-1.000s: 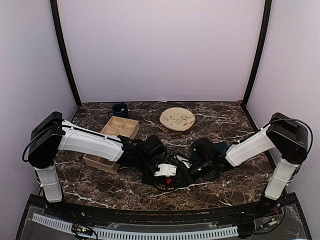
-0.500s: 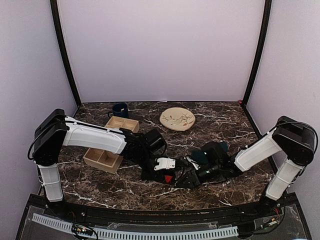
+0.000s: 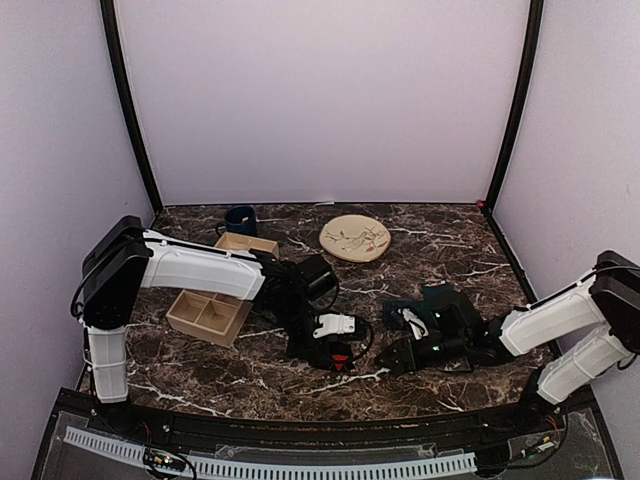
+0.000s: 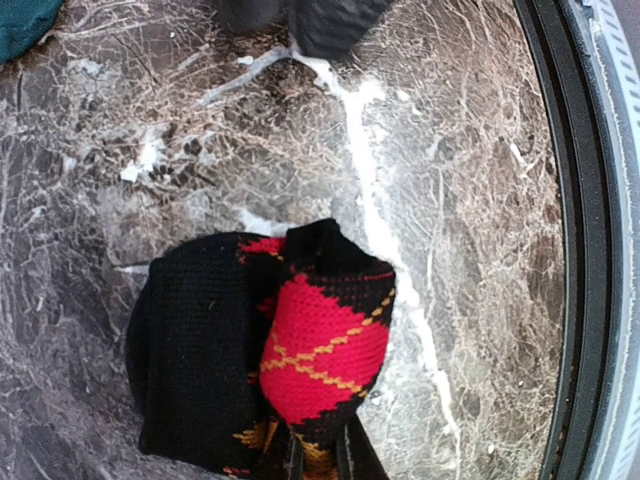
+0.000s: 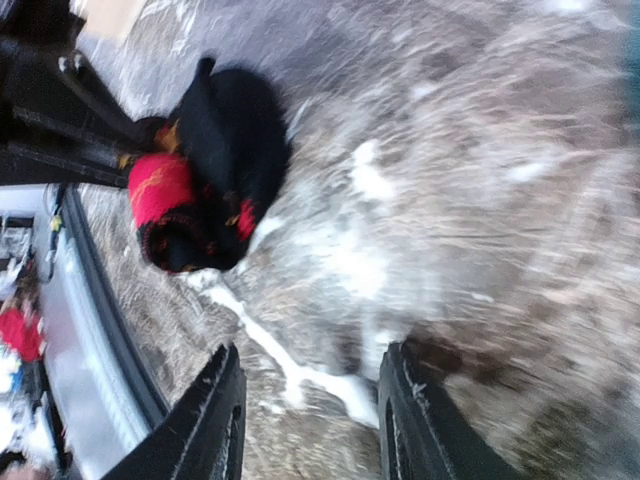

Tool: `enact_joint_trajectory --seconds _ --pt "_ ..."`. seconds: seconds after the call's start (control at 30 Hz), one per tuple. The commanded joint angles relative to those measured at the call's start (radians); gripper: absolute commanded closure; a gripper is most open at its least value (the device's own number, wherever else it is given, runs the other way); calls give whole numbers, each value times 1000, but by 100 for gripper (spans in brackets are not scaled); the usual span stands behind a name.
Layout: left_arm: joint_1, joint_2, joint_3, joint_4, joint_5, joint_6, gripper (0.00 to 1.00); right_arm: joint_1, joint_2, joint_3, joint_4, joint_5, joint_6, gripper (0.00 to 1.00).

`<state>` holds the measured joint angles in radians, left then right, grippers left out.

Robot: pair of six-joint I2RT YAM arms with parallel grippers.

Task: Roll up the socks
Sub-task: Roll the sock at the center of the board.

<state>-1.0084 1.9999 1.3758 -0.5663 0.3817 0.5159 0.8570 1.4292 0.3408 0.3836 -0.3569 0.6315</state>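
The argyle sock [image 4: 270,350] lies bundled on the surface [image 4: 450,200], clamped at one end in the jaws of the left gripper [image 4: 318,455]. The roll should be tucked tight before release. The right gripper [image 5: 310,360] is stretched low beside it, jaws apart and empty. The teal sock [image 3: 437,293], seemingly unrolled, lies behind.

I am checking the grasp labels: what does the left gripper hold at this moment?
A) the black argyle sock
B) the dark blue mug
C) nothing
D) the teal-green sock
A: in the left wrist view the left gripper is pinched on the black argyle sock, while the mug and the teal-green sock lie apart from it.
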Motion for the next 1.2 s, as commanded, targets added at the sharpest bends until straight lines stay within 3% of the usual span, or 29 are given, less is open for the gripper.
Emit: enact_joint_trajectory --seconds 0.0,0.53,0.83,1.17 --pt "12 43 17 -115 72 -23 100 33 -101 -25 -68 208 -10 59" --pt "41 104 69 -171 150 -33 100 415 -251 39 -217 757 -154 61" --pt "48 121 81 -183 165 -33 100 580 -133 129 -229 868 -335 57" --pt "54 128 88 -189 177 -30 100 623 63 249 -213 881 -522 45"
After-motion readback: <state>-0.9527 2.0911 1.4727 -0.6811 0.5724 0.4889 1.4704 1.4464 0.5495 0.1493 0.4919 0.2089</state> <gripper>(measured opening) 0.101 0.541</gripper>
